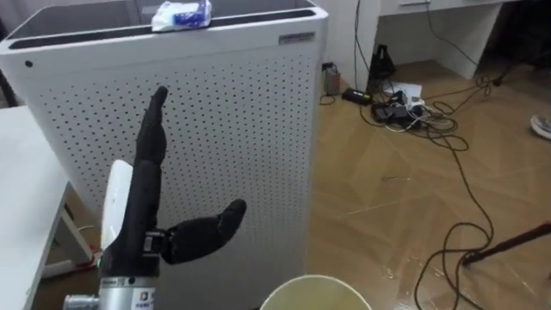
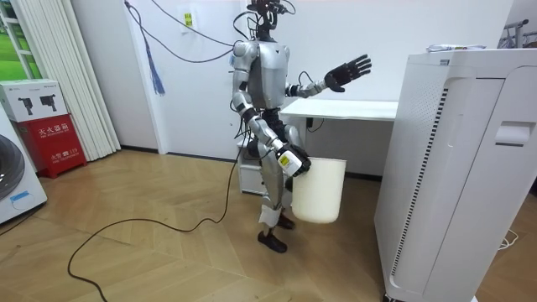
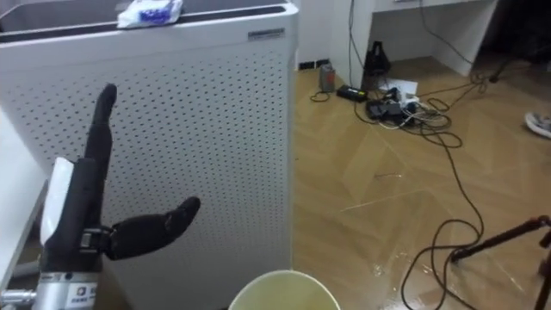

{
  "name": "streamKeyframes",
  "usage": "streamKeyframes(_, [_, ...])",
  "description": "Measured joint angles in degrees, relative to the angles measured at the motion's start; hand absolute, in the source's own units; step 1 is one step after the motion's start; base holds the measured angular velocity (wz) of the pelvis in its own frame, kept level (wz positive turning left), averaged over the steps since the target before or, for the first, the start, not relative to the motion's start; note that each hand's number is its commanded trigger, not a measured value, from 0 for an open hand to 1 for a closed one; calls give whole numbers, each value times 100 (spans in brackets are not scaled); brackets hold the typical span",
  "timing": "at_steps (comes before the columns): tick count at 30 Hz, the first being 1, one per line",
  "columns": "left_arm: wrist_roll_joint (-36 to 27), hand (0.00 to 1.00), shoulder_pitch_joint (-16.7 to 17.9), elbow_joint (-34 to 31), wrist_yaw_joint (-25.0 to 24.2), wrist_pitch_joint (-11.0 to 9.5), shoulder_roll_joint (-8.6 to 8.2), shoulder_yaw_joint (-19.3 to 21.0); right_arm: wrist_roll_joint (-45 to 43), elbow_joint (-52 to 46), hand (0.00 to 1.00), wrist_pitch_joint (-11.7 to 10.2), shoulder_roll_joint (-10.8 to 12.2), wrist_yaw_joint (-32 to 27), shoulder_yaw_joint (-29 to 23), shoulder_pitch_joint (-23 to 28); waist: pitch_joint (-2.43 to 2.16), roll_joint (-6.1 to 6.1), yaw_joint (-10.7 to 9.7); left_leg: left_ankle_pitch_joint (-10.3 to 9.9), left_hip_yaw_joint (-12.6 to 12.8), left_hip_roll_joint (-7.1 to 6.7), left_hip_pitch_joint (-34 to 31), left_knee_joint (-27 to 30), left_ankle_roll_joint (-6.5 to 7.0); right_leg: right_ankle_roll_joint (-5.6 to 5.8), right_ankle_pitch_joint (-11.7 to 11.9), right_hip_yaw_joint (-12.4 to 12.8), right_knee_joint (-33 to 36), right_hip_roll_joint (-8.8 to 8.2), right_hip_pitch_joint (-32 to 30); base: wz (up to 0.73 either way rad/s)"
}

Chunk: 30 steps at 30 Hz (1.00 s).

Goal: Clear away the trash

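Cream bucket (image 1: 314, 293) rim sits nearest us, our right hand (image 2: 294, 161) at it; we cannot tell its grip. Our left hand (image 1: 138, 211) stands raised, fingers straight and apart, before the white perforated purifier (image 1: 232, 129). The crumpled wrapper (image 1: 182, 15) lies on top.

Bright, even indoor light; shadows are faint and soft. Right of the robot hand (image 1: 138, 211), the wooden floor (image 1: 387, 159) shows pale glare streaks.

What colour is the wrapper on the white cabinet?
The wrapper is white with blue markings; the left eye view shows it best.
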Motion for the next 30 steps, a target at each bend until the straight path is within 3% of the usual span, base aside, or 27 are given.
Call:
streamKeyframes(1, [46,0,-1,0,29,-41,1,20,0,3,100,0,3,-25,9,25,-1,0,7,153,-86,-14,-86,-328,-6,-2,-54,28,57,14,-7,-41])
streamKeyframes(3, [345,0,-2,3,160,-103,3,103,5,12,100,1,9,-45,16,154,-33,73,61,658,-368,4,-167,-1230,-20,26,-416,71,408,121,-25,-39])
streamKeyframes(4, [445,0,2,3,204,-117,7,127,-2,35,100,1,23,-47,18,180,-45,54,98,849,-398,-3,-143,-1216,-15,76,-536,73,506,110,-23,-54])
streamKeyframes(6, [716,0,3,-4,441,-214,8,256,-16,86,100,-12,18,-59,4,182,-69,-24,179,1344,-343,-24,-58,-1159,34,298,-751,-145,563,-76,33,-55])
streamKeyframes(8, [960,0,-2,-8,587,-243,33,376,-25,134,100,-73,-30,-135,-2,185,-38,-57,185,1376,-368,-137,-55,-988,61,434,-855,-322,539,-270,140,-20])
streamKeyframes(9, [1111,0,-3,-29,670,-243,80,386,-13,213,100,-76,-57,-183,-4,187,-32,-72,130,1380,-379,-233,-17,-853,182,486,-953,-373,510,-375,280,0])
streamKeyframes(10, [1147,0,-3,-65,680,-243,110,379,-12,228,100,-75,-67,-200,-3,202,-31,-95,126,1351,-375,-302,10,-799,250,503,-1012,-374,514,-440,338,9])
streamKeyframes(11, [1221,0,-16,-166,742,-275,161,380,-6,226,100,-75,-73,-243,-9,205,-31,-142,104,1234,-349,-429,32,-662,418,550,-1137,-379,562,-573,402,7])
streamKeyframes(13, [1237,0,-133,-253,850,-394,200,367,-7,197,100,-75,-119,-278,-7,186,-32,-215,114,996,-305,-642,22,-463,544,645,-1299,-452,682,-811,452,11])
streamKeyframes(15, [1509,0,-450,-267,1073,-507,209,357,5,264,100,-74,-166,-274,-3,116,7,-263,123,616,-282,-865,29,-146,705,792,-1452,-782,1219,-1088,448,15])
streamKeyframes(17, [1794,0,-641,-265,1241,-611,208,355,7,375,100,-74,-124,-259,1,32,19,-219,124,394,-241,-901,79,120,787,909,-1251,-924,2128,-1240,208,15])
streamKeyframes(18, [1920,0,-707,-267,1323,-712,213,352,-5,373,100,-74,-99,-242,2,32,42,-167,119,213,-252,-911,170,262,838,944,-973,-923,2676,-1276,58,15])
streamKeyframes(20, [2036,0,-730,-269,1422,-748,218,347,-42,371,100,-74,-94,-220,1,21,46,-46,81,-3,-359,-900,345,342,896,979,-566,-902,3289,-1284,-178,6])
streamKeyframes(21, [2044,0,-747,-274,1486,-729,217,336,-25,371,100,-74,-93,-199,1,-5,39,34,56,-71,-458,-892,452,291,926,964,-690,-955,3314,-1288,-356,11])
streamKeyframes(23, [2039,0,-816,-273,1537,-729,234,336,-51,371,100,-89,-93,-148,4,-33,51,86,-30,-59,-601,-887,592,169,930,930,-902,-1014,2929,-1245,-647,39])
streamKeyframes(25, [2040,0,-864,-286,1562,-727,261,322,-52,415,100,-133,-90,-149,9,-15,52,104,-72,-68,-736,-883,713,64,928,926,-897,-994,1884,-1175,-800,44])
streamKeyframes(26, [2043,0,-868,-325,1616,-727,278,319,-51,417,100,-142,-92,-155,10,-18,50,101,-94,-78,-810,-884,779,-10,910,898,-706,-954,1022,-1102,-832,48])
streamKeyframes(27, [2040,0,-865,-344,1659,-756,287,299,-52,428,100,-143,-99,-178,18,20,35,126,-137,-104,-955,-880,848,-28,869,868,-27,-943,686,-1053,-800,52])
streamKeyframes(28, [2055,0,-847,-357,1672,-792,300,284,-72,437,100,-143,-105,-193,18,48,-2,135,-150,-113,-977,-851,859,-56,855,864,-13,-972,596,-1023,-733,38])
streamKeyframes(30, [2144,0,-805,-391,1770,-1001,454,280,-229,449,100,-143,-98,-201,26,3,-10,130,77,-122,-966,-703,996,-257,800,784,58,-1029,285,-894,-522,1])
